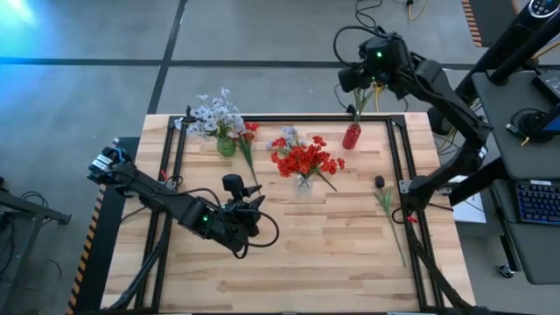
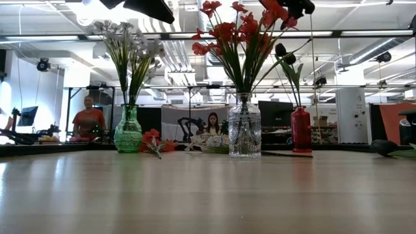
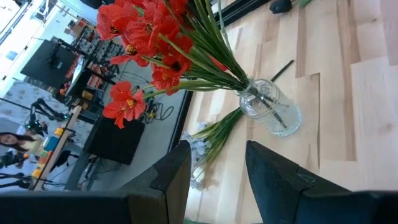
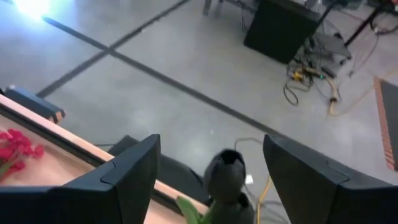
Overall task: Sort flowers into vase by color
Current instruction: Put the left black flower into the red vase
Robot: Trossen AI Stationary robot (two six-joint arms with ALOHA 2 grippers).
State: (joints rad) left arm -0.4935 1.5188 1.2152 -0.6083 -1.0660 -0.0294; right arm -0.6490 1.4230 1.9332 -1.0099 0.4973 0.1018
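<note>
Wooden tabletop [image 1: 289,254]: whites in green vase [image 1: 226,145] at 11 o'clock, reds in clear vase [image 1: 303,183] at center. I have right hand [image 1: 360,83] spread around dark flower [image 4: 225,171] above red vase [image 1: 351,136]. Left hand [image 1: 249,210] half-open, empty. Red flower [image 1: 248,140], stem [image 1: 391,214] at 3 o'clock remain.

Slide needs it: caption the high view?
Right gripper open above red vase; left gripper waits beside red flowers.
</note>
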